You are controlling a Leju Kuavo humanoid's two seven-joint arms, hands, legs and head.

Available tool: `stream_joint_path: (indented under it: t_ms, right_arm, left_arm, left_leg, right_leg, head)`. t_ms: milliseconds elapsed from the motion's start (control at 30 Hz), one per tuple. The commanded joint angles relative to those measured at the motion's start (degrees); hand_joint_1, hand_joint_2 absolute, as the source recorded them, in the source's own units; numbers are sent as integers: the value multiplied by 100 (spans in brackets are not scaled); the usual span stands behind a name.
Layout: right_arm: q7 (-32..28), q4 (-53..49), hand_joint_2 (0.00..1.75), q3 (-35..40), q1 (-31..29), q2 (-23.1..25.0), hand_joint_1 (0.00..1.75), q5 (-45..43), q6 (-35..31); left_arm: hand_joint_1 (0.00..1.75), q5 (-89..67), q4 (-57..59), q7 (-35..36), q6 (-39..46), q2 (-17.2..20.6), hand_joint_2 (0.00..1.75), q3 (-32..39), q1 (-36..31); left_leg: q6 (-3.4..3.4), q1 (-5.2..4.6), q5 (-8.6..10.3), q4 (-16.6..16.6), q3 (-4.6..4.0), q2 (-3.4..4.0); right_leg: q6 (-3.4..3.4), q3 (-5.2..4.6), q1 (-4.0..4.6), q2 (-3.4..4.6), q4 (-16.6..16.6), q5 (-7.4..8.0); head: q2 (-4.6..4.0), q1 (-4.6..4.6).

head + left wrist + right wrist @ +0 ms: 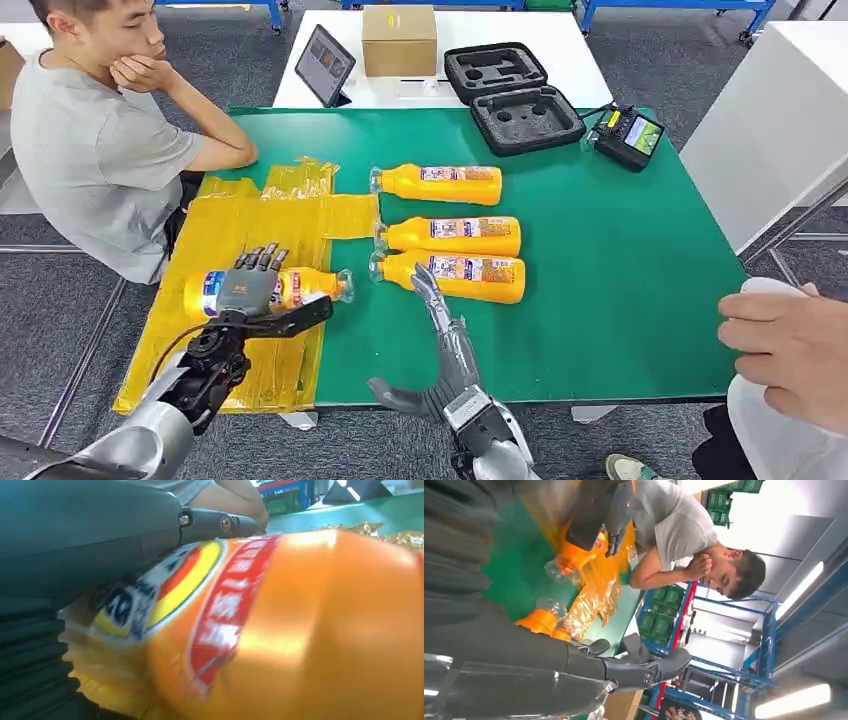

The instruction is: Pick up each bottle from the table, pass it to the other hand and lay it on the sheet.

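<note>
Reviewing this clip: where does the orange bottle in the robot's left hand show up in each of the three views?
Head view: the orange plastic bottle with the clear cap lies on the crinkled yellow sheet, lower left, under the left hand.
Left wrist view: the bottle takes up most of the picture, label close and blurred.
Right wrist view: the bottle sits near the upper middle, under dark fingers.
Shared landmark: the yellow sheet on the green table.

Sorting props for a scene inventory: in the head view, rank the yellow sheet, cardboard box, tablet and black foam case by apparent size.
1. yellow sheet, clearly largest.
2. black foam case, opened out.
3. cardboard box and tablet look alike; both sit far back, so I won't rank them.
</note>
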Motion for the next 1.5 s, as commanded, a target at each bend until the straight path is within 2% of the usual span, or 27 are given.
stream_joint_path:
  t_ms: [33,367,600,700,767,800,900,933,1133,1233,1300,1367,1500]
  right_arm:
    - [11,251,175,-119,-106,57,0,-30,-16]
    - [11,347,175,-186,-120,70,0,-57,-38]
    - [11,417,175,-292,-120,54,0,-94,-84]
    - [11,317,175,-351,-2,41,0,-72,-162]
    - [11,236,175,-385,89,20,0,-58,-184]
    - [11,220,175,-398,118,20,0,-51,-191]
    - [11,218,175,-389,145,20,0,-43,-243]
    - [11,198,175,-372,164,12,0,-40,-256]
    - [11,115,175,-310,260,15,0,40,-490]
    - [11,115,175,-310,260,15,0,40,-490]
    - [11,100,175,-280,292,12,0,9,-506]
    - [11,71,175,-200,309,-21,0,-7,-642]
    - [11,71,175,-200,309,-21,0,-7,-642]
  left_arm:
    - [0,15,351,-16,-110,-72,0,-127,251]
    - [0,6,338,-79,-72,-104,0,-153,169]
    - [0,222,6,-614,-227,-212,0,-211,215]
    - [0,200,-651,-872,346,-233,0,-394,456]
    - [0,537,-1538,-1201,319,-236,0,-539,841]
    - [0,697,-2173,-1217,274,-191,0,-651,1138]
    - [0,763,-3099,-1165,420,-73,0,-874,1593]
    - [0,777,-3358,-1183,551,-27,175,-968,1705]
    - [0,860,-4086,-1579,1840,-22,175,-1245,1981]
    - [0,860,-4086,-1579,1840,-22,175,-1245,1981]
    - [0,821,-4504,-1755,1987,-74,175,-1144,2122]
    - [0,584,-5056,-2237,1987,-407,175,-679,2415]
    - [0,584,-5056,-2237,1987,-407,175,-679,2415]
  left_leg:
    - [-7,-2,0,-10,8,6]
    - [-7,1,2,-8,1,0]
    - [-5,2,6,-9,-4,-11]
    - [-1,0,6,-7,-1,-31]
    - [0,1,4,-4,-6,-30]
    - [-3,1,4,-5,-10,-33]
    - [0,1,1,1,-29,-22]
    - [-3,2,-3,2,-33,-20]
    - [-3,5,-4,6,-65,-23]
    - [-3,4,-1,4,-77,-19]
    - [-2,3,0,3,-80,-23]
    - [-2,4,-3,7,-83,-16]
    - [-4,4,-5,6,-76,-23]
  right_leg:
    - [-5,4,-2,12,-8,2]
    - [-6,-1,1,6,-8,4]
    - [-6,-3,2,-3,-10,4]
    - [-4,4,0,-23,-7,1]
    - [-3,-1,0,-25,-5,0]
    - [-6,-5,1,-25,-6,-1]
    - [-3,-25,1,-18,-3,-2]
    - [-5,-31,2,-14,-2,-5]
    - [-3,-62,5,-19,2,-7]
    - [-1,-75,5,-16,0,-2]
    - [-2,-78,3,-19,0,-2]
    - [-2,-82,4,-12,3,-3]
    - [-3,-73,4,-19,2,-7]
  head:
    - [0,0]
    - [0,0]
    - [0,0]
    - [0,0]
    - [0,0]
    - [0,0]
    - [0,2]
    - [0,0]
    - [0,-2]
    - [0,0]
    - [0,0]
    - [0,0]
    - [0,0]
